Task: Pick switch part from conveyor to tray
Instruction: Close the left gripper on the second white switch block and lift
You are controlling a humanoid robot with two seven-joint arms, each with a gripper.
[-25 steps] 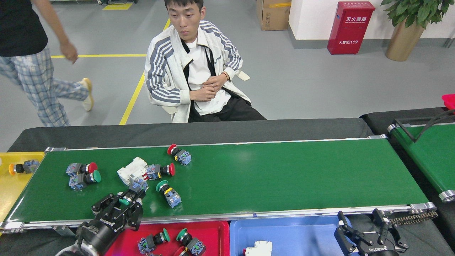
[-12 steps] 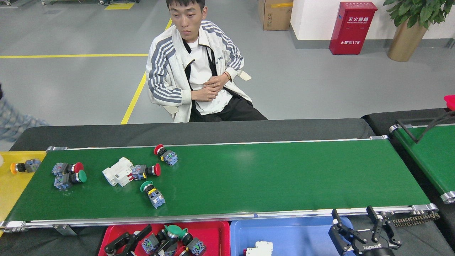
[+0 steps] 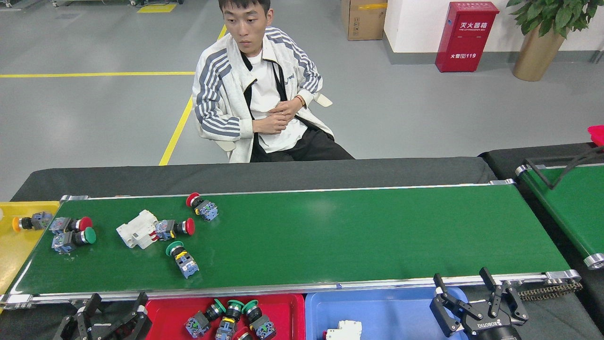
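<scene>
While both arms sit low at the near edge, nothing is in hand, so the step reads as choosing and reaching for the next pushbutton switch.

Far left: yellow tray (image 3: 19, 255) off the conveyor's end, at 9 o'clock, with an orange-capped switch (image 3: 29, 222) lying in it. Left gripper (image 3: 109, 317) at 7 o'clock, below the near rail, fingers spread and empty.

Conveyor (image 3: 354, 236), left third: red-capped switch (image 3: 71, 224) and green-capped switch (image 3: 73, 238) side by side near the 9 o'clock end. White breaker block (image 3: 137, 230) touching a second red-capped switch (image 3: 175, 228). Another red-capped one (image 3: 202, 207) toward the far rail. Green-capped switch with blue base (image 3: 181, 257) lies apart from the rest, closest to the near rail.

Red tray (image 3: 160, 311) at 6 o'clock holds three green-capped switches (image 3: 231, 317). Blue tray (image 3: 387, 311) beside it holds a white breaker (image 3: 343, 330).

Right gripper (image 3: 473, 298) at 4 o'clock, fingers open, empty.

Judgement: the isolated green-capped piece is the cleanest pick for the left arm. Approach from above, span the dark neck between cap and base, stay clear of the breaker cluster. If the belt runs, lead the target.
</scene>
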